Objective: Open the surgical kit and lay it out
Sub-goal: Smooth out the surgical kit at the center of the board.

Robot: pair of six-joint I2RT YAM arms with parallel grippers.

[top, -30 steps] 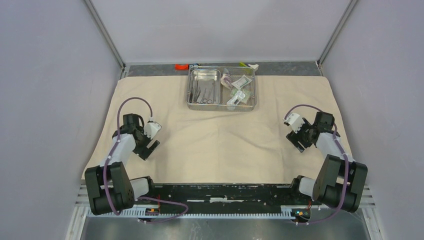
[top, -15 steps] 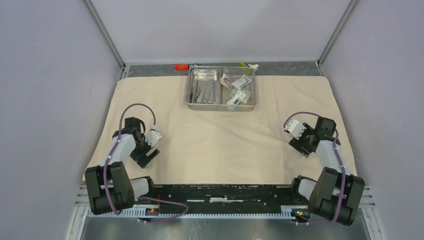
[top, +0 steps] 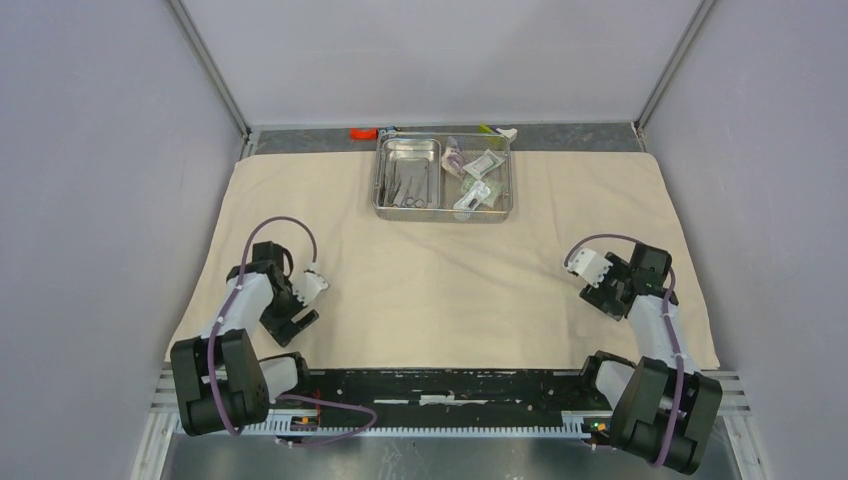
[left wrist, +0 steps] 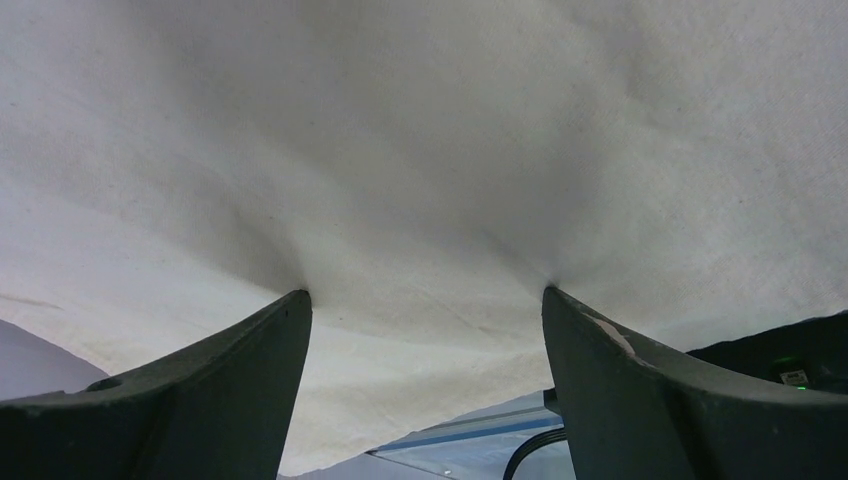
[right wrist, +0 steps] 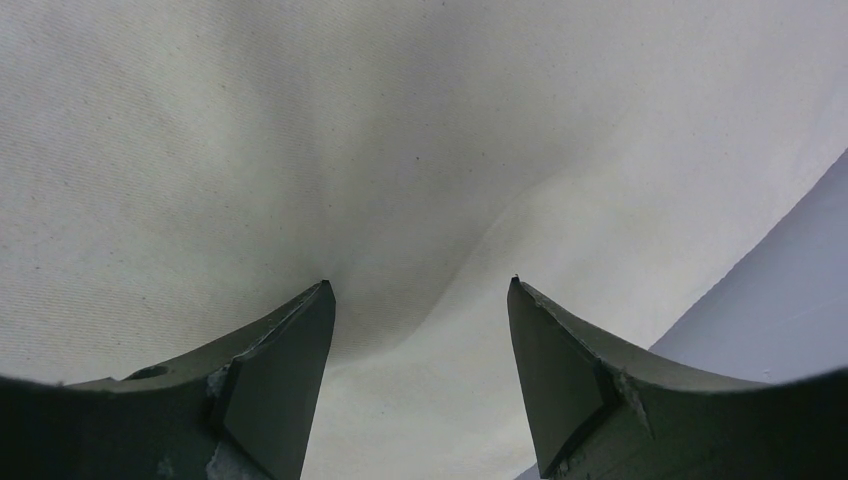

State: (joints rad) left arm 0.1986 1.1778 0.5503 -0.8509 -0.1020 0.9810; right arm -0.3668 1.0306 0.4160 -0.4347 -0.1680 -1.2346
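Note:
The beige cloth wrap [top: 450, 270] lies spread flat over the table. At its back centre stands the steel tray [top: 509, 185]; its smaller inner tray [top: 407, 170] holds thin metal instruments, and sealed packets [top: 478, 178] lie beside it. My left gripper [top: 297, 322] is low over the near left part of the cloth, far from the tray. It is open, and its fingertips [left wrist: 298, 300] press dimples into the fabric [left wrist: 420, 150]. My right gripper [top: 601, 297] is open at the near right, tips on the cloth [right wrist: 300, 130]. Neither holds anything.
A small orange piece [top: 362, 132] and a yellow-green and white object [top: 497, 130] lie on the grey strip behind the tray. Grey walls close both sides. The black base rail [top: 440, 385] runs along the near edge, just beyond the cloth's hem.
Both grippers have slid toward the near edge along the cloth. The left jaws have narrowed slightly. The cloth's near right corner now lies farther out.

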